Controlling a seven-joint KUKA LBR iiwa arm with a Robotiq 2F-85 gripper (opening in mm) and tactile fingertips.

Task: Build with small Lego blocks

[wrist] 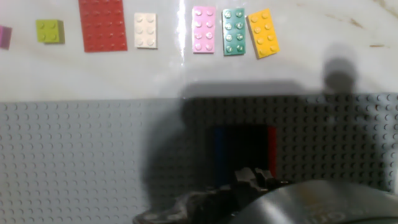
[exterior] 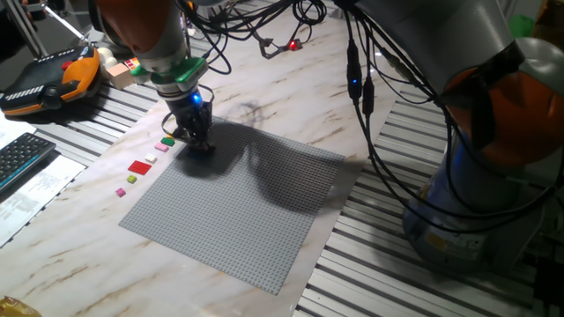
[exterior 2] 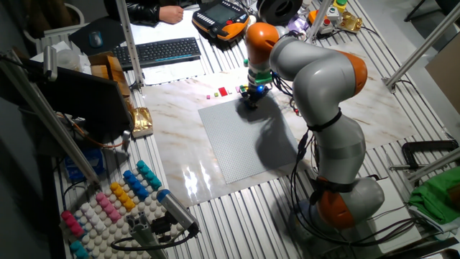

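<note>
Small Lego blocks lie in a row on the marble beside the grey baseplate (wrist: pixel 74 155): lime (wrist: pixel 50 31), red (wrist: pixel 102 25), white (wrist: pixel 145 30), pink (wrist: pixel 203 29), green (wrist: pixel 235 31) and yellow (wrist: pixel 263 33). On the plate, in shadow, sits a dark cluster with a blue edge (wrist: pixel 217 152) and a red edge (wrist: pixel 272 152). My gripper (wrist: pixel 252 179) is right at this cluster. It stands low over the plate's far left corner (exterior: pixel 201 145), also seen in the other fixed view (exterior 2: pixel 250 97). Its fingers are dark and mostly hidden.
A teach pendant (exterior: pixel 48 79) and a keyboard (exterior: pixel 22 158) lie left of the marble top. Cables (exterior: pixel 264 35) hang behind the arm. A tray of large coloured pegs (exterior 2: pixel 108 208) stands at the table's near end. The robot's base (exterior 2: pixel 345 201) stands beside the baseplate (exterior 2: pixel 230 144).
</note>
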